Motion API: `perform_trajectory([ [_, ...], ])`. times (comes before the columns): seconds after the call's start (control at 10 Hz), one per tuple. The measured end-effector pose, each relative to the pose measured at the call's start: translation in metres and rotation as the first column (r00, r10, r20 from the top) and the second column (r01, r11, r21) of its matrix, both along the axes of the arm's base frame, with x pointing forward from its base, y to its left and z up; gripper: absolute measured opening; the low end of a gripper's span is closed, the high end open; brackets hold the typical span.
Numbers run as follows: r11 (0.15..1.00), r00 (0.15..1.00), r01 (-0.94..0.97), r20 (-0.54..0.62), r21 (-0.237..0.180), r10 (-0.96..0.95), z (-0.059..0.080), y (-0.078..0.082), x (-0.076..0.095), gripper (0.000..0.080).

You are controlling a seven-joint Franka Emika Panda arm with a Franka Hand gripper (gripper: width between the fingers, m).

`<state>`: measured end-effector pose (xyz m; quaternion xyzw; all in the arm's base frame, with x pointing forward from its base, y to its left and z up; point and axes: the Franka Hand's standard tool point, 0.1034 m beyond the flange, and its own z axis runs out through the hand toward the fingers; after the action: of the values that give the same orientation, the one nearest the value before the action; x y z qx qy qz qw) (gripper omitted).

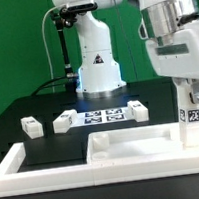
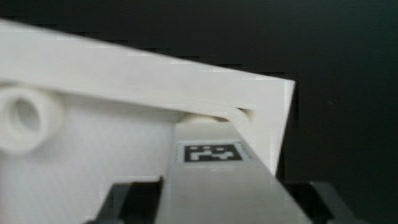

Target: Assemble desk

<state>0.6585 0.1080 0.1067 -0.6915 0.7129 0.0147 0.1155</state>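
Desk tabletop [image 1: 123, 143] lies near the bench's front edge. The gripper [image 1: 189, 95] clamps one leg [image 1: 194, 121] upright at the tabletop's corner on the exterior view's right. If the leg arrives off-centre or tilted, it will likely jam there or push the tabletop aside.

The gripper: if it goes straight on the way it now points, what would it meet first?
The gripper points down holding the leg; that leg would press into the tabletop corner first. Whether they already touch is unclear.
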Motion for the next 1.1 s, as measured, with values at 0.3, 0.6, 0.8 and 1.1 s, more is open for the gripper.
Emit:
perform_trajectory([
  [0.3, 0.990, 0.992, 0.130, -0.002, 0.051, -0.130, -0.0003, 0.0027, 0.0009, 0.0290],
  [0.6, 0.993, 0.992, -0.120, 0.049, 0.001, 0.120, -0.0007, 0.0003, 0.0019, 0.0527],
  [0.8, 0.941, 0.937, -0.335, 0.089, -0.049, 0.338, -0.0014, 0.0047, 0.0006, 0.0644],
  [1.1, 0.821, 0.814, -0.560, 0.109, -0.113, 0.570, -0.0024, -0.0013, 0.0004, 0.0649],
])
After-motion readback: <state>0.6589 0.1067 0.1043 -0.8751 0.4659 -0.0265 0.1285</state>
